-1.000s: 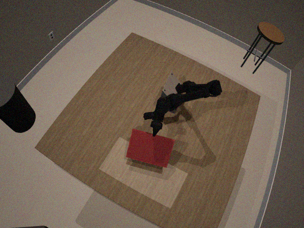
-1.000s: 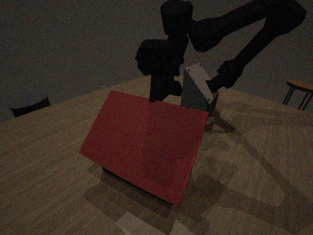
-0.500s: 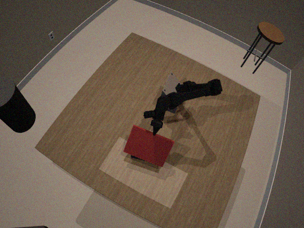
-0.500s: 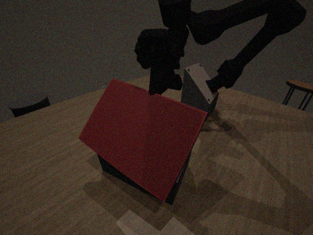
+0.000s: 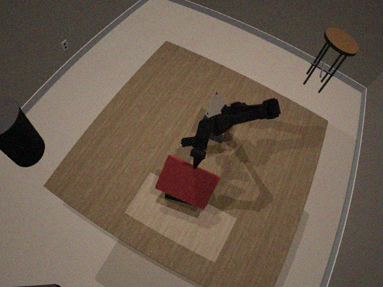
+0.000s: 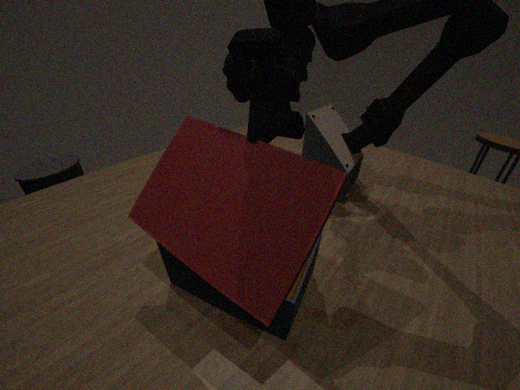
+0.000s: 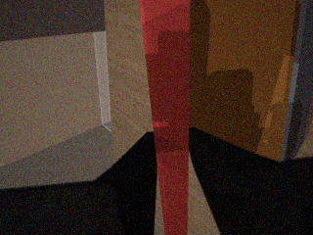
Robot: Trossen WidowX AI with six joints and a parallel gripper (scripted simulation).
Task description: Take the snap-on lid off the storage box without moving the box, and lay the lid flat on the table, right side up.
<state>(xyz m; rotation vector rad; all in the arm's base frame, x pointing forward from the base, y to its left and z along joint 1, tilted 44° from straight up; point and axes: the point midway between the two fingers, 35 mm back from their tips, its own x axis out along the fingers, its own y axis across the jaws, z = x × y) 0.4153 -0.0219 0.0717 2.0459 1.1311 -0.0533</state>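
Note:
The red lid point(image 5: 187, 183) point(image 6: 239, 210) point(image 7: 168, 98) is tilted, its edge on the robot's side raised and its far edge low, over the dark blue box point(image 5: 169, 196) point(image 6: 174, 268) point(image 7: 299, 98). A gap along the box's side in the exterior view shows orange and blue-grey inside. The orange surface point(image 7: 235, 49) also shows beside the lid in the wrist view. My gripper point(image 5: 194, 167) point(image 6: 253, 140) point(image 7: 170, 137) is shut on the lid's raised edge, about midway along it. The lid hides most of the box; whether its low edge touches the rim is unclear.
The wooden table point(image 5: 108, 139) bears a bright patch of light around the box. The arm's base, with its pale plate point(image 5: 215, 104) point(image 6: 331, 130), stands behind the box. A stool point(image 5: 342, 40) point(image 6: 500, 141) and a black cylinder point(image 5: 23, 144) stand off the table.

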